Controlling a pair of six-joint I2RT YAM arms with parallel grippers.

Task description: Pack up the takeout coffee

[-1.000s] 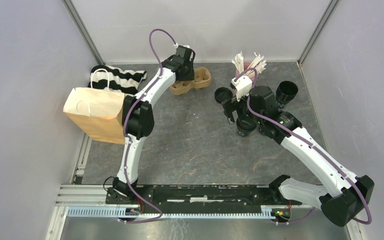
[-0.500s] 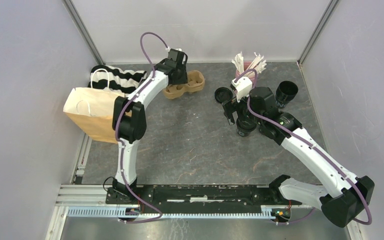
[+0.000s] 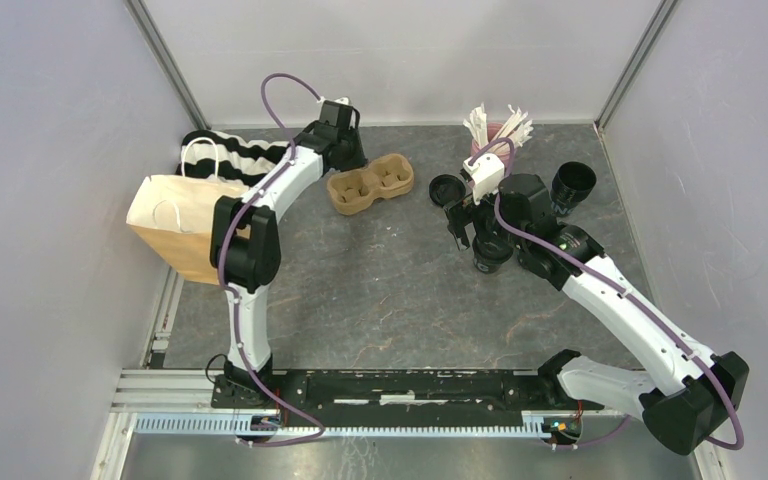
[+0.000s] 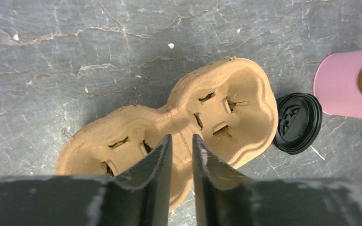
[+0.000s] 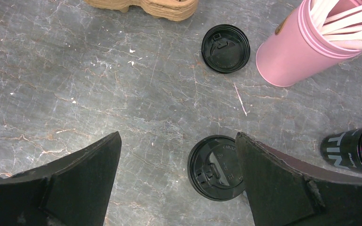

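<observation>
One black takeout cup with its lid (image 5: 214,160) on stands under my right gripper (image 5: 178,136), whose jaws are wide open; the lid sits just inside the right finger (image 5: 283,183). From above, that cup (image 3: 493,258) is partly hidden by the gripper (image 3: 470,232). The second black cup (image 3: 572,184), with pale lettering (image 5: 346,150), stands to the right and looks lidless. A loose black lid (image 3: 447,190) lies beside the brown carrier tray (image 3: 370,185). My left gripper (image 4: 181,136) hovers over the tray's middle ridge (image 4: 184,120), jaws a narrow gap apart, with nothing clamped.
A pink cup of white sticks (image 3: 495,135) stands at the back, right of the tray. A brown paper bag (image 3: 185,225) lies at the left edge, with a black-and-white striped cloth (image 3: 240,155) behind it. Grey walls close in the back and both sides.
My left gripper has moved slightly left and still hangs over the tray. The tray shifted a little nearer and now shows in full. The right arm has not moved.
</observation>
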